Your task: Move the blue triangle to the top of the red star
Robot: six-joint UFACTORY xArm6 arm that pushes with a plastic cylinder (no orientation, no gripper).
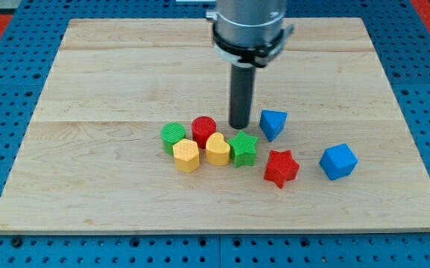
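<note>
The blue triangle [273, 123] sits on the wooden board, right of centre. The red star [280, 167] lies just below it, toward the view's bottom, a small gap apart. My tip [239, 126] rests on the board just to the left of the blue triangle and just above the green star [242, 149], close to both. The dark rod rises from it to the grey arm head at the view's top.
A cluster lies left of the red star: green star, yellow heart [217, 149], red cylinder [203, 131], yellow hexagon [186, 155], green cylinder [174, 137]. A blue cube-like block [338, 161] sits at the right. The board [88, 89] is rimmed by blue pegboard.
</note>
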